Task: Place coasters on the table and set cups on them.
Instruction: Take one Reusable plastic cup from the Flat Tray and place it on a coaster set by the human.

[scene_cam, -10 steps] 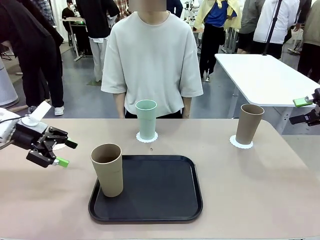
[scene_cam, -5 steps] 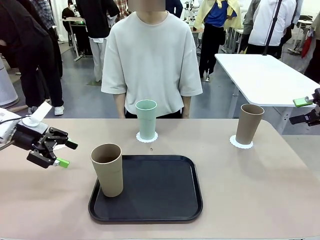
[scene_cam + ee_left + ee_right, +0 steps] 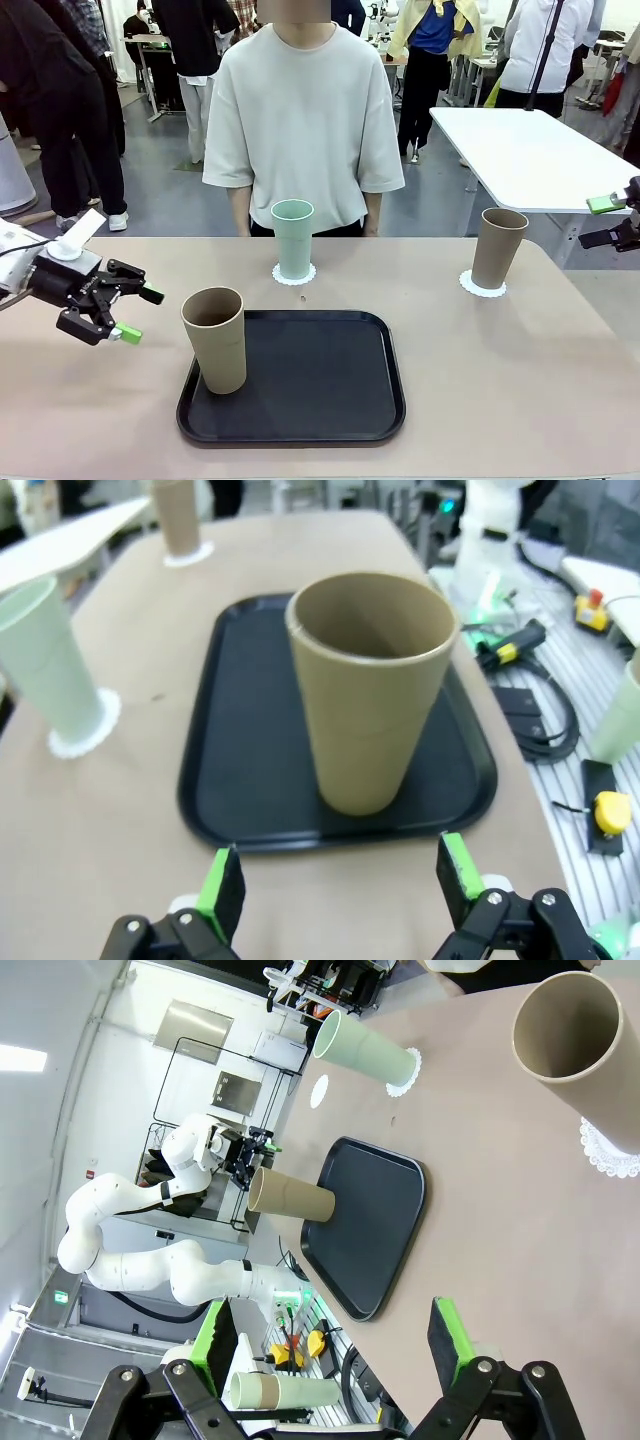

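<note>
The left gripper (image 3: pixel 133 314) is held open, just left of the black tray (image 3: pixel 300 428). The right gripper (image 3: pixel 612 222) is held open, well right of it.

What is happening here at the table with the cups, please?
Cups are being set on paper coasters. The mint green cup and one brown cup already stand on coasters on the table. A second brown cup stands on the black tray. The left tool is open beside this cup, not touching it. The right tool is open at the table's right edge. The person stands behind, hands down.
</note>
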`<state>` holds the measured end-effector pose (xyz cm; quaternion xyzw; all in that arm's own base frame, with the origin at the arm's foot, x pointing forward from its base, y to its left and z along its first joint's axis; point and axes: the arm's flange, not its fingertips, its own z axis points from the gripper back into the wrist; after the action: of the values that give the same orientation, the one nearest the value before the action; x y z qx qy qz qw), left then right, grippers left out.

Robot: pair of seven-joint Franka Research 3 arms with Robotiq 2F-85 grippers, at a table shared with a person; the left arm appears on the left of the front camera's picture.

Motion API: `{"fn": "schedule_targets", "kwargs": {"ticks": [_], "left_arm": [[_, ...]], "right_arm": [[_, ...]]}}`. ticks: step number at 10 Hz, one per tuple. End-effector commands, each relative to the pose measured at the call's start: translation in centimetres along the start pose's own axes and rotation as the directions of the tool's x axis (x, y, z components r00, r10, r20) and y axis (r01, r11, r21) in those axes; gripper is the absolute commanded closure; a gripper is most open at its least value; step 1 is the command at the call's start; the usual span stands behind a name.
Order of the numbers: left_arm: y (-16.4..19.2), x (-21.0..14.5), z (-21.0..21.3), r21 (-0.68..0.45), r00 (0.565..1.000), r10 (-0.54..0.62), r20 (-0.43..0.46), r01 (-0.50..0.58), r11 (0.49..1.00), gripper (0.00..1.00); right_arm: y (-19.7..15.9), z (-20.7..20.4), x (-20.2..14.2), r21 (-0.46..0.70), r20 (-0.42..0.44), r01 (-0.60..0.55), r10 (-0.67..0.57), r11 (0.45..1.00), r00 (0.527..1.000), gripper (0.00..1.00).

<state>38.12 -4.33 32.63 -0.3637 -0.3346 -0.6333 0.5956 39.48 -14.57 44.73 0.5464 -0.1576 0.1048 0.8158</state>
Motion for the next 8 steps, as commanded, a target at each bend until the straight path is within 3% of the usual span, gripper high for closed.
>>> {"fn": "schedule_targets", "kwargs": {"ticks": [1,4,8], "left_arm": [[-1.1,-1.4,-1.3,-0.048,0.993,-0.030,0.115,0.036,0.998,0.00],[-0.5,-2.7,-3.6,-0.054,0.977,-0.035,0.211,0.047,0.997,0.00],[0.9,-3.6,-5.4,0.012,0.972,-0.039,0.231,0.037,0.999,0.00]], "right_arm": [[-0.1,-0.1,-0.1,0.006,0.007,0.001,-0.001,1.000,1.000,0.00],[-0.1,-0.1,-0.1,0.006,0.007,0.001,-0.001,1.000,1.000,0.00],[-0.1,-0.1,-0.1,0.006,0.007,0.001,-0.001,1.000,1.000,0.00]]}}
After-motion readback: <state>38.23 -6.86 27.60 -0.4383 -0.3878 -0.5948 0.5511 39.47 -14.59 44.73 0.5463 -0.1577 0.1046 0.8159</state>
